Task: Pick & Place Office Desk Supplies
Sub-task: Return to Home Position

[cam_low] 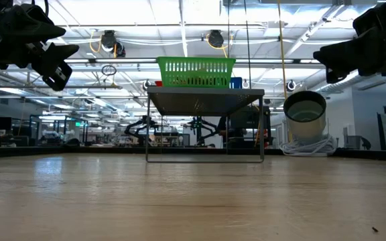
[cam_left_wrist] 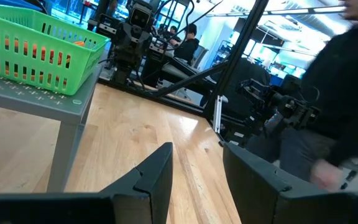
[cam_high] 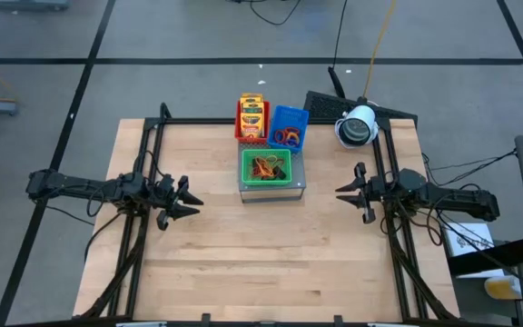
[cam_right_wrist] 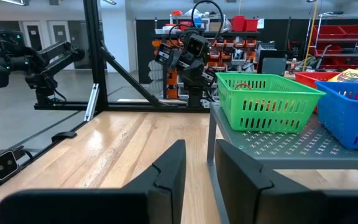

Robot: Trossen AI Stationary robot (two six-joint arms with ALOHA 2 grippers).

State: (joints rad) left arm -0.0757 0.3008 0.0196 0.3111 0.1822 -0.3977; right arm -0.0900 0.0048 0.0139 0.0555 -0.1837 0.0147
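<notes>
Supplies all sit in the three mesh trays on the grey perforated box (cam_high: pixel 272 189), which stands at the far middle of the table (cam_high: pixel 261 268). Your crayon packets (cam_high: pixel 252 111) lie tilted in the red tray (cam_high: pixel 238 125), one beyond the other. The pair runs lengthwise with the tray, toward the table's far edge. You cannot tell from above which way each packet's print points. In the right wrist view one packet rises tilted behind the blue tray's wall.

Rubber-band loops (cam_high: pixel 286 136) lie curled in the blue tray (cam_high: pixel 291 114) and show no clear long axis. Orange and red loops (cam_high: pixel 263 163) and dark clip-like pieces (cam_high: pixel 276 171) lie tangled in the green tray (cam_high: pixel 243 168) at the box's near end.

Your left gripper (cam_high: pixel 192 202) hovers above the table to the left of the box and points toward it, fingers parted and empty. Your right gripper (cam_high: pixel 341 192) hovers to the right and faces the left one, fingers a narrow gap apart, holding nothing.
</notes>
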